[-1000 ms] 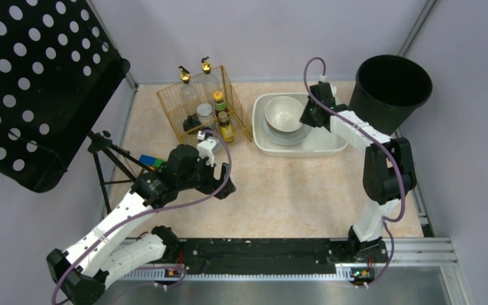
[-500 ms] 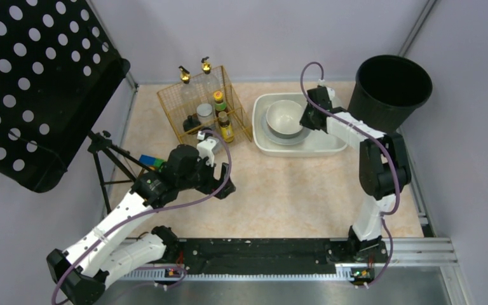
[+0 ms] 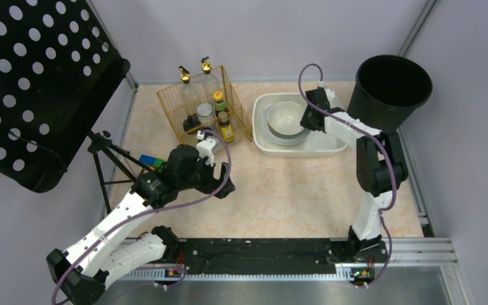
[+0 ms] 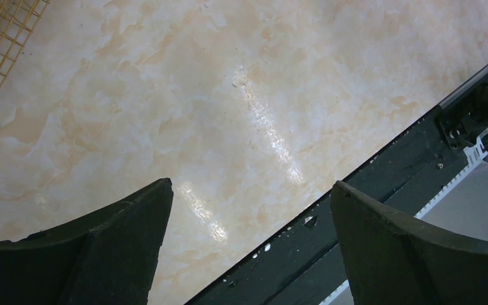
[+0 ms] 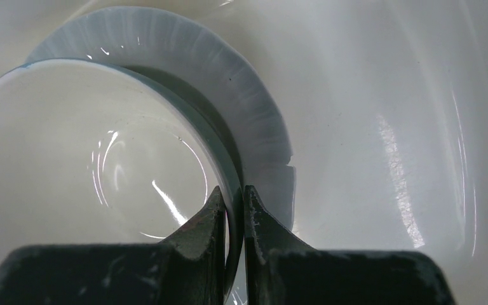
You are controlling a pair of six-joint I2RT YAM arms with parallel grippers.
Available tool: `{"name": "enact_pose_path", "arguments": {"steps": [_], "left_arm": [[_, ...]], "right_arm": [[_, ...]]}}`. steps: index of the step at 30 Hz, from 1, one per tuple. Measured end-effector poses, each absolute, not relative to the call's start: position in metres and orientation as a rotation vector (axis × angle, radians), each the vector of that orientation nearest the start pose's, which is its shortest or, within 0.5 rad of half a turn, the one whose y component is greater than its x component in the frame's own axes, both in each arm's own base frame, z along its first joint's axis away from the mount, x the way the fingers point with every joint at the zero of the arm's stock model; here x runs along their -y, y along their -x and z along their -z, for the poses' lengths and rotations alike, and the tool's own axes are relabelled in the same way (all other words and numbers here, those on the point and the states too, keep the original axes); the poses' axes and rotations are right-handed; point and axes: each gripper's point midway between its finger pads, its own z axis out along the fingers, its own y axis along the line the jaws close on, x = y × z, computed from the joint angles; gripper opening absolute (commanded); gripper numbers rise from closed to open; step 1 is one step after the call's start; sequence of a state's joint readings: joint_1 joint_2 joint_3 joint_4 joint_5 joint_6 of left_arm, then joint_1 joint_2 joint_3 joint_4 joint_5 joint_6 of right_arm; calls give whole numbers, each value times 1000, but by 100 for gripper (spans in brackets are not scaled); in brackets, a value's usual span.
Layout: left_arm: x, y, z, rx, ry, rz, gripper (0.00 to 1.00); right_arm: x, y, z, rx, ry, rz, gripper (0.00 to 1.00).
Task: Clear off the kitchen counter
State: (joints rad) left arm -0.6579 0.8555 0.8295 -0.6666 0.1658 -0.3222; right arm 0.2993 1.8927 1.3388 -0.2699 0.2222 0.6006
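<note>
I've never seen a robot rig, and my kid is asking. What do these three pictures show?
Two white robot arms are bolted to the near edge of a marble-look kitchen counter. The wide picture looks down from above; the other two come from cameras on each wrist. The left gripper is open and empty over bare counter. The right gripper is pinched shut on the rim of a white bowl, with a plate beneath it, inside a white tub. Also there: a gold wire basket of bottles and a black bin.
</note>
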Motion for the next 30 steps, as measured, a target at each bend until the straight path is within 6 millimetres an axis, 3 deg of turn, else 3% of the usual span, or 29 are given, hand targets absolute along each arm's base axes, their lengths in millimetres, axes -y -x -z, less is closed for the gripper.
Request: {"name": "enact_pose_path", "arguments": {"steps": [4, 10, 13, 16, 19, 22, 27, 30], "left_arm": [[190, -178, -180, -2301, -481, 688, 99], [190, -178, -179, -2301, -481, 688, 99], [190, -178, -179, -2301, -481, 688, 99], [190, -178, -179, -2301, -481, 688, 99], [190, -178, -179, -2301, -481, 688, 99], [190, -178, -179, -2301, -482, 689, 99], [190, -178, -180, -2301, -479, 690, 99], [190, -178, -181, -2305, -458, 696, 99]], "right_arm": [[-131, -475, -80, -2333, -450, -165, 29], [-139, -489, -99, -2282, -440, -208, 50], [-143, -495, -108, -2259, -436, -236, 79], [-147, -496, -112, -2258, -419, -261, 98], [-151, -493, -118, -2265, -394, -284, 99], [-151, -486, -137, -2250, -373, -303, 99], [-153, -466, -204, -2158, -314, -394, 99], [-156, -442, -239, -2092, -277, -471, 99]]}}
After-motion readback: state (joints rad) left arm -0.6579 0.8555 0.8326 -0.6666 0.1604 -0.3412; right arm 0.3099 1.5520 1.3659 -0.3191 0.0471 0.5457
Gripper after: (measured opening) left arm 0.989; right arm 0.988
